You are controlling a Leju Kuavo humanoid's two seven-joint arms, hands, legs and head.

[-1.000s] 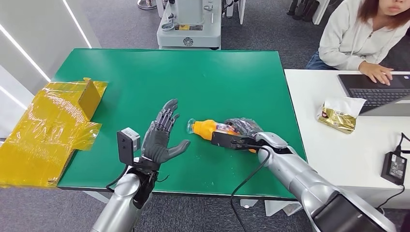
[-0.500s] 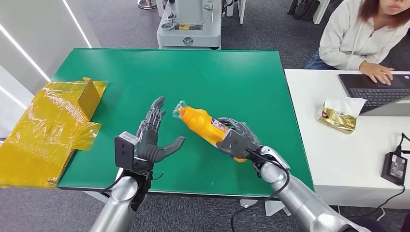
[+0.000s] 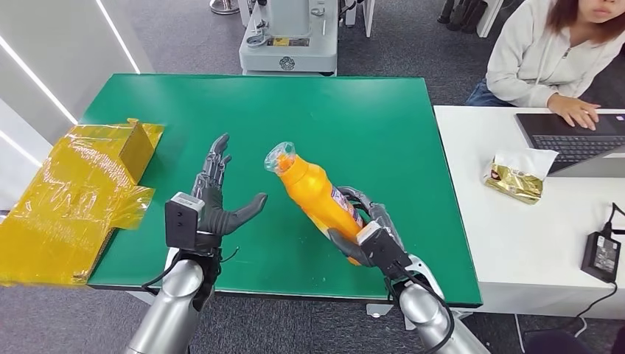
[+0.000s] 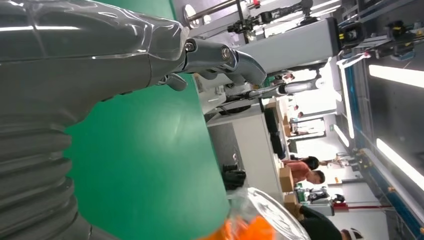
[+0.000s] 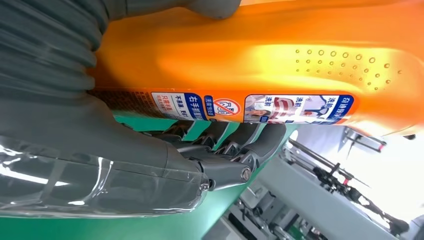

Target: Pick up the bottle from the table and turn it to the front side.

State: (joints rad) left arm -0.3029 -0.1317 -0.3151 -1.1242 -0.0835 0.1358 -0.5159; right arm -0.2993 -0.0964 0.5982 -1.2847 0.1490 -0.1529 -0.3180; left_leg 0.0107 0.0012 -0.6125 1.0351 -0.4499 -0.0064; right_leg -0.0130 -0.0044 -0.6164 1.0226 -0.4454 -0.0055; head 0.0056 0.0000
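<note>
- Bottle, orange with a clear plastic-wrapped cap, sits tilted in the lower centre of the head view, cap toward the upper left, lifted above the green table.
- Its label is a blue, white and red strip of Chinese print with a round red prohibition sign; the characters are too small to read.
- Right hand grips the bottle's lower body, fingers curled under the label and thumb across the other side.
- Left hand, left of the bottle and apart from it, is held up with fingers spread, holding nothing.
- Yellow-wrapped box lies at the table's left edge.
- Person sits in the upper right at a laptop, near a gold packet.
</note>
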